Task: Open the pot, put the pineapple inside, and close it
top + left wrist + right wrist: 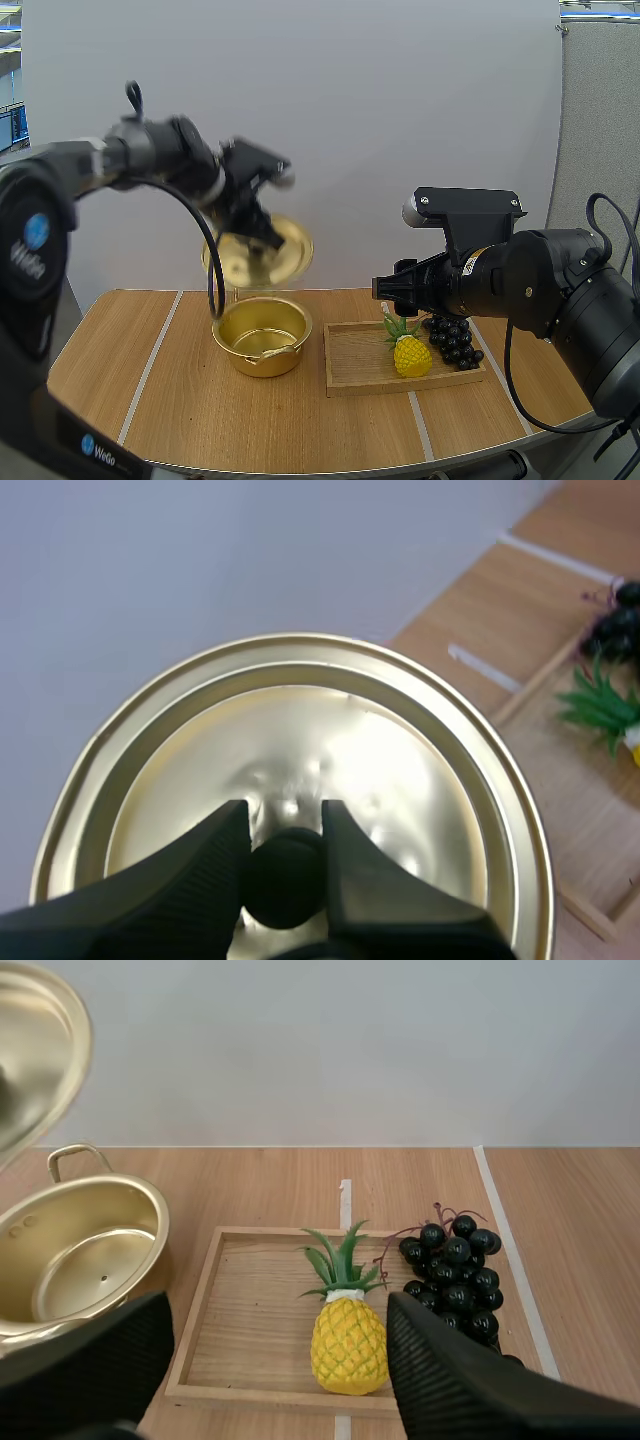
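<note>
The gold pot (262, 335) (70, 1250) stands open and empty on the table. Its gold lid (262, 255) (300, 780) hangs tilted in the air above and behind the pot, my left gripper (250, 215) (285, 865) shut on the lid's black knob (285, 880). A small yellow pineapple (411, 352) (347, 1340) with green leaves lies on the wooden tray (360, 365) (250, 1350) to the right of the pot. My right gripper (385, 290) (280, 1380) is open above the tray, its fingers well clear of the pineapple.
A bunch of dark grapes (455, 340) (458, 1275) lies on the tray's right end, next to the pineapple. Pale stripes run across the wooden table (120, 370); bare surface lies left of the pot and along the front edge.
</note>
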